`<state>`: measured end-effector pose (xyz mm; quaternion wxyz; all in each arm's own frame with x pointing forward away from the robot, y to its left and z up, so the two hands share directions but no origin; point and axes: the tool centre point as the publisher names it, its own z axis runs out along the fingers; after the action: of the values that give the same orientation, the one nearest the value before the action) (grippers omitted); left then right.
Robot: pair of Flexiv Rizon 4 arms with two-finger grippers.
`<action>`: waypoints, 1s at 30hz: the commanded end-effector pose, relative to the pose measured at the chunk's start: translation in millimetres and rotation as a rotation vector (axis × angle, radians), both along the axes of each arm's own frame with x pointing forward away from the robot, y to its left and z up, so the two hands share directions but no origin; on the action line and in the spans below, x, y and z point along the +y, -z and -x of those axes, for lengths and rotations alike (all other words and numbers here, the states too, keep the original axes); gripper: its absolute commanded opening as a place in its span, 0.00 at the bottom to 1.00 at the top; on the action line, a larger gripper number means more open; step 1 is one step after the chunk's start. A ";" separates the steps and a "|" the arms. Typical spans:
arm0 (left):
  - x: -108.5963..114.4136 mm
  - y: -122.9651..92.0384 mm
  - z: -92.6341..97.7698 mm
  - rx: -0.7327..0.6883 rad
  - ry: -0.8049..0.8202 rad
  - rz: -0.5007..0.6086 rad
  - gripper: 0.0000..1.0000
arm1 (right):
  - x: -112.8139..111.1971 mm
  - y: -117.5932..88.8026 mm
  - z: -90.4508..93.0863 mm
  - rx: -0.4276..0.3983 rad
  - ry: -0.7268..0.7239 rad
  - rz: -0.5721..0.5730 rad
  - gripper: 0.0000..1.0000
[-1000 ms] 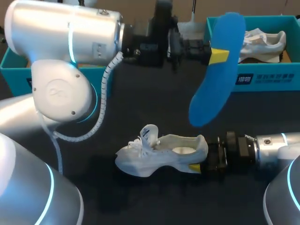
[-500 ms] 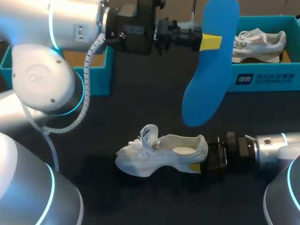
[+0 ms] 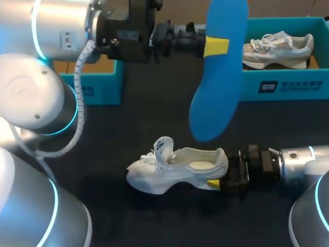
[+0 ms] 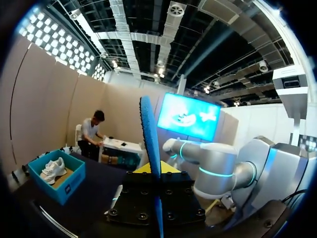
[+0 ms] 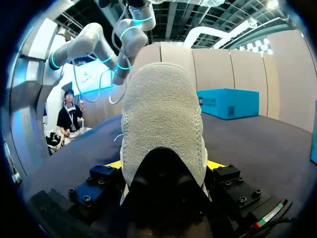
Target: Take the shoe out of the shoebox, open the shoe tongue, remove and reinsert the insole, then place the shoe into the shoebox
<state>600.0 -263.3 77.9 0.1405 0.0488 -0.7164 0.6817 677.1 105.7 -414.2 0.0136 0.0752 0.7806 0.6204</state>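
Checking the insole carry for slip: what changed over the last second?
The left claw carried the blue insole leftward over the table and kept its grip on it. Nothing was taken hold of or let go. The white shoe lies where it was, its heel held in the right claw. The second shoe stays in the shoebox.

Bare table (image 3: pixel 139 123) lies left of and beyond the white shoe (image 3: pixel 177 172); the right gripper (image 3: pixel 220 177) clamped on its heel blocks the right. The blue insole (image 3: pixel 218 72) hangs over the far gap between teal box (image 3: pixel 103 90) and shoebox (image 3: pixel 288 85).
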 end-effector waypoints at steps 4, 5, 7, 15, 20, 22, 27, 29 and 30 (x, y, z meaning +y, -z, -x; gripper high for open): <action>19.0 3.5 1.8 0.000 -0.026 0.001 0.00 | 1.5 -1.2 0.4 0.001 0.002 0.003 0.00; 19.6 3.1 -0.1 0.000 -0.032 -0.004 0.00 | 1.5 -1.2 0.4 0.001 0.002 0.003 0.00; 20.1 2.2 -2.0 0.000 -0.032 -0.004 0.00 | 1.5 -1.2 0.4 0.001 0.002 0.003 0.00; 20.1 2.2 -2.0 0.000 -0.032 -0.004 0.00 | 1.5 -1.2 0.4 0.001 0.002 0.003 0.00; 20.1 2.2 -2.0 0.000 -0.032 -0.004 0.00 | 1.5 -1.2 0.4 0.001 0.002 0.003 0.00; 20.1 2.2 -2.0 0.000 -0.032 -0.004 0.00 | 1.5 -1.2 0.4 0.001 0.002 0.003 0.00; 20.1 2.2 -2.0 0.000 -0.032 -0.004 0.00 | -0.6 -1.6 -1.4 0.008 0.013 0.018 0.10; 20.1 2.2 -2.0 0.000 -0.032 -0.004 0.00 | -3.6 -1.8 -2.7 0.014 0.018 0.022 1.00; 20.1 2.2 -2.0 0.000 -0.032 -0.004 0.00 | -5.4 -2.6 -2.8 0.014 0.022 0.022 1.00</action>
<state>601.9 -243.4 76.0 0.1294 0.0612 -0.7173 0.6819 680.3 102.4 -416.7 0.0144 0.0853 0.7845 0.6140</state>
